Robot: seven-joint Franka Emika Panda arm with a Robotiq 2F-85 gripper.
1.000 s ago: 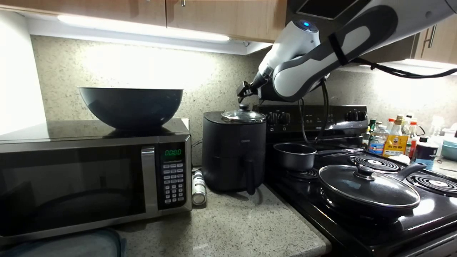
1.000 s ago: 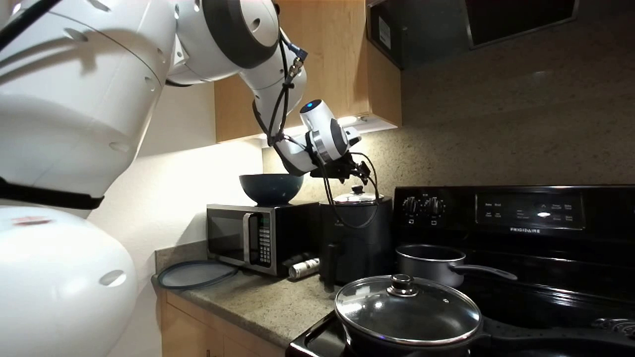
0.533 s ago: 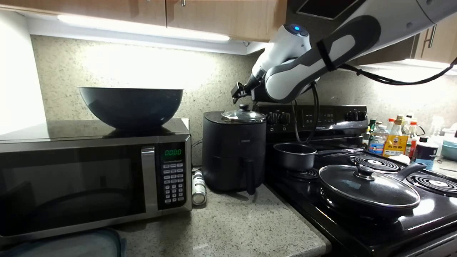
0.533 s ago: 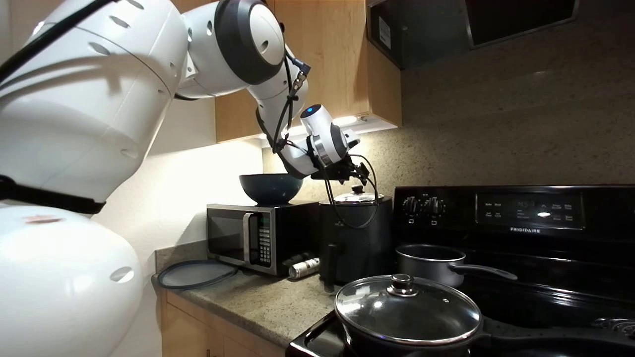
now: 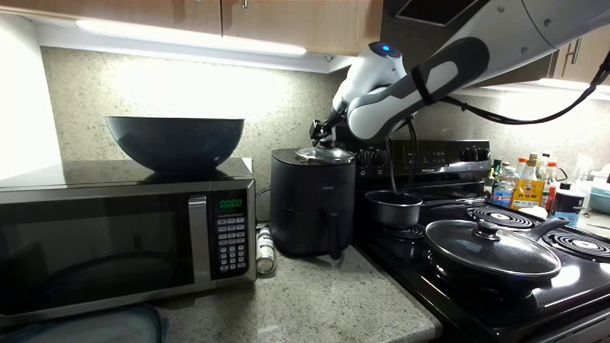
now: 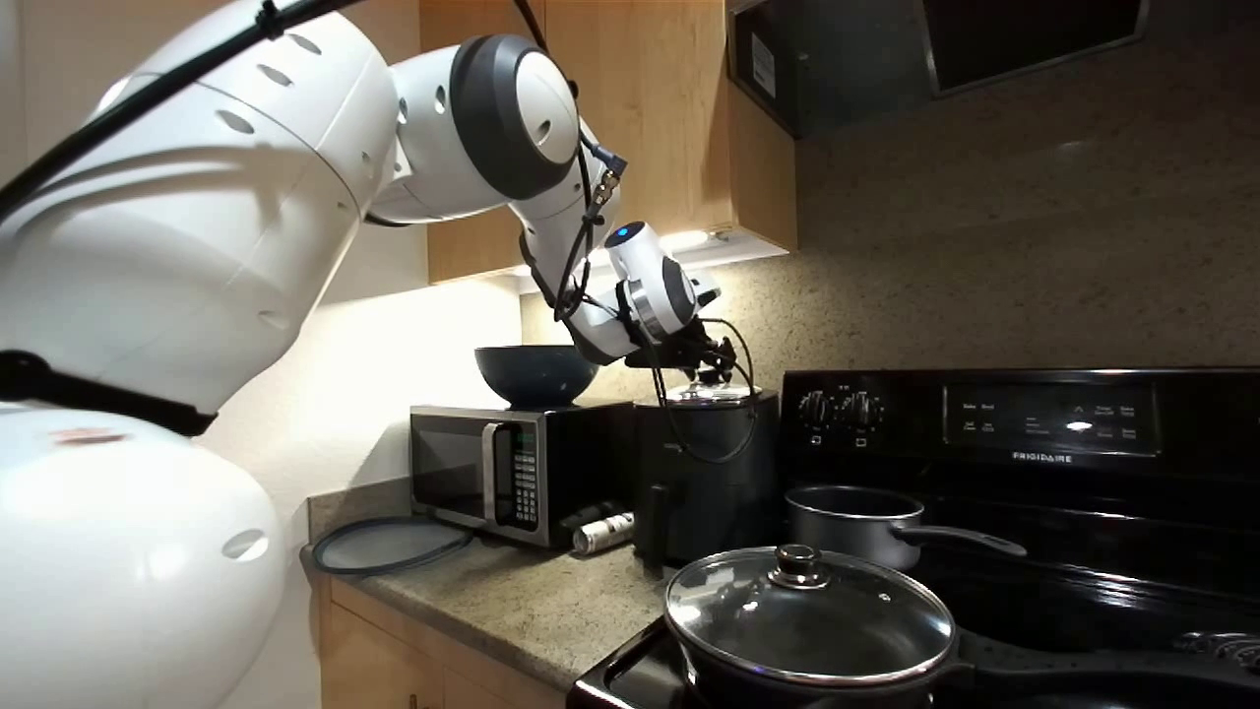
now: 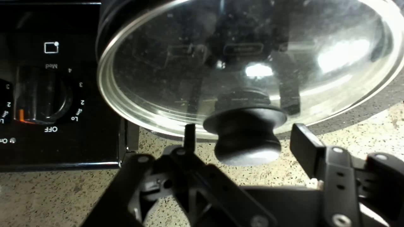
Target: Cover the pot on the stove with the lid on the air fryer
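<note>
The gripper point(image 7: 244, 138) has come down astride the knob point(image 7: 247, 148) of the lid point(image 5: 326, 155); grasping looks next.
Microwave point(image 5: 109, 228) under a bowl point(image 5: 176, 143) toward the back left corner of the counter point(image 5: 305, 305); by its right edge the air fryer point(image 5: 312, 205), lid on top, fingers point(image 7: 303, 151) wide apart, holding nothing. A hanging cable point(image 5: 412, 133) could snag; past that edge, the uncovered pot point(image 5: 393, 215) on the stove point(image 5: 405, 258) and, nearer front, a lidded pan point(image 5: 495, 252).

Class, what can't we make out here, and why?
Pot: inside bottom, hidden by near wall in both exterior views.
Bowl: any contents, hidden by its side in both exterior views.
Air fryer: interior, hidden by casing in both exterior views.
Bottles: fine print, too small in an exterior view.
</note>
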